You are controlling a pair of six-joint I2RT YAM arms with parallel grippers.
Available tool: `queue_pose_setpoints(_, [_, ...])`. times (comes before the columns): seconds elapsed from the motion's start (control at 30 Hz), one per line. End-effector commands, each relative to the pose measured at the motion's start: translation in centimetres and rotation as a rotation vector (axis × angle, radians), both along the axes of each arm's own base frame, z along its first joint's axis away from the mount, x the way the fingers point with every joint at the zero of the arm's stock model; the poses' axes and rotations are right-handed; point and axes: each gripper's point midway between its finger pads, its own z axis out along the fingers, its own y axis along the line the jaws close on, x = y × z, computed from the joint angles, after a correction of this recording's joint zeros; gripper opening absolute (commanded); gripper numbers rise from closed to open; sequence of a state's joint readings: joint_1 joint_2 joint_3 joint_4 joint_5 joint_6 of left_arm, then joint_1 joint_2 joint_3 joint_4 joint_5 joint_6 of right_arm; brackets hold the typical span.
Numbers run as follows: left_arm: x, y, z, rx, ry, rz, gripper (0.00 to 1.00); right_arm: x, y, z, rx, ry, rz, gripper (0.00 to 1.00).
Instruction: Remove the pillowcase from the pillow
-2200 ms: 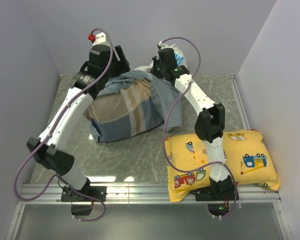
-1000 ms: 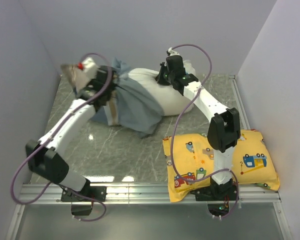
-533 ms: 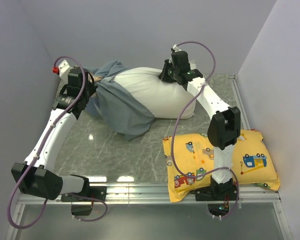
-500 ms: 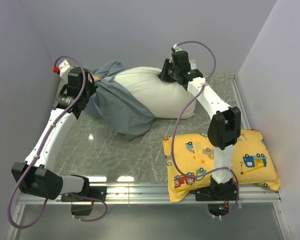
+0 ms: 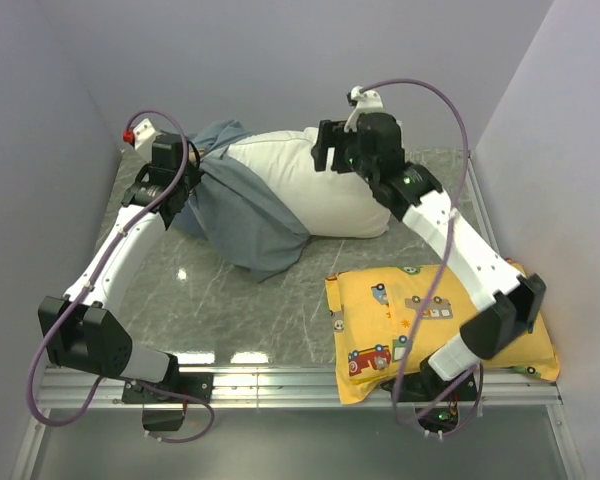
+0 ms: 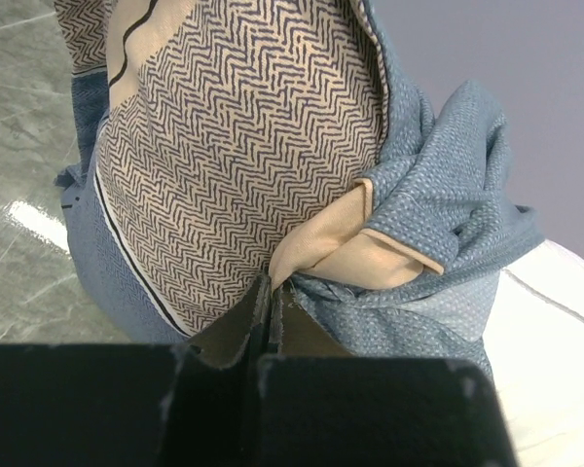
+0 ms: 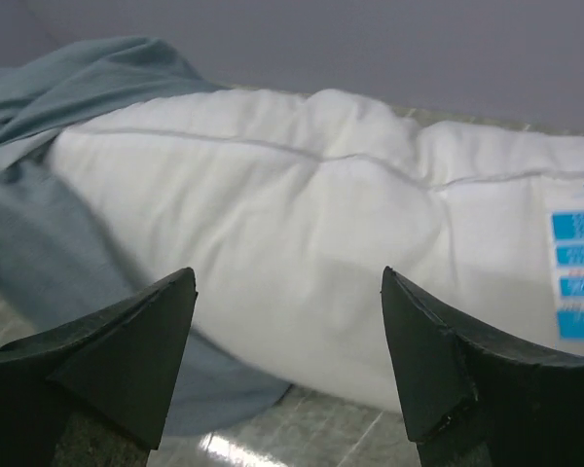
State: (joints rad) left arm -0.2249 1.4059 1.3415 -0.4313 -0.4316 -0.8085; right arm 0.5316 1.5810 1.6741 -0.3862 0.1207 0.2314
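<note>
The left gripper (image 6: 270,292) is pinching a fold of the pillowcase (image 6: 224,146). Its fingers are pressed together on the cloth, where a tan lining is showing between blue folds and a herringbone-patterned stripe. In the top view the pillowcase (image 5: 245,215) is lying bunched at the far left of the table (image 5: 230,300), covering only the left end of the pillow (image 5: 310,185), with a loose blue-grey flap spreading toward the near side. The pillow is lying lengthwise along the back of the table, most of its plain white body bare. The right gripper (image 7: 287,282) is hovering by the pillow's far side with its fingers wide apart and gripping nothing, though I cannot tell whether the tips are brushing the white cover. A blue-and-white label (image 7: 576,253) is showing at the right edge of the right wrist view. A yellow pillow (image 5: 375,300) printed with cartoon vehicles is sitting at the near right corner, partly under the right arm and just apart from the white pillow.
</note>
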Motion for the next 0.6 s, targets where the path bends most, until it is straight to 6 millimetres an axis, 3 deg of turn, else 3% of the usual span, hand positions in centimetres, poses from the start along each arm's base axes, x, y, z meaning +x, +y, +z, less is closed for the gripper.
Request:
queue_pose_setpoints(0.0, [0.5, -0.5, 0.0, 0.006, -0.007, -0.014, 0.01, -2.8, 0.3, -0.9, -0.044, -0.033, -0.022, 0.84])
queue_pose_setpoints(0.07, [0.6, -0.7, 0.0, 0.006, -0.006, -0.019, 0.0, -3.8, 1.3, -2.5, -0.051, -0.033, -0.03, 0.88])
queue_pose_setpoints(0.1, [0.7, -0.7, 0.0, 0.006, -0.007, -0.018, 0.0, -3.7, 1.1, -5.4, -0.079, 0.015, -0.048, 0.88])
queue_pose_setpoints(0.23, [0.6, -0.6, 0.2, 0.014, -0.011, -0.02, 0.0, -2.8, 2.3, -11.7, -0.115, 0.122, -0.051, 0.89])
queue_pose_setpoints(0.33, [0.6, -0.6, 0.5, 0.022, -0.006, -0.028, 0.0, -0.1, 2.7, -15.2, -0.148, 0.155, -0.1, 0.9])
queue_pose_setpoints(0.43, [0.7, -0.7, 1.2, 0.037, -0.019, -0.045, 0.01, 2.2, 3.6, -17.7, -0.15, 0.201, -0.079, 0.83])
queue_pose_setpoints(0.5, [1.2, -1.6, 2.8, 0.05, -0.057, -0.11, 0.04, 3.4, 4.2, -18.4, -0.141, 0.228, -0.065, 0.55])
queue_pose_setpoints(0.53, [1.5, -2.1, 3.4, 0.055, -0.073, -0.146, 0.06, 3.8, 4.1, -18.4, -0.135, 0.238, -0.066, 0.36])
queue_pose_setpoints(0.57, [2.1, -2.6, 4.4, 0.08, -0.091, -0.19, 0.13, 3.8, 4.0, -18.4, -0.134, 0.253, -0.064, 0.05])
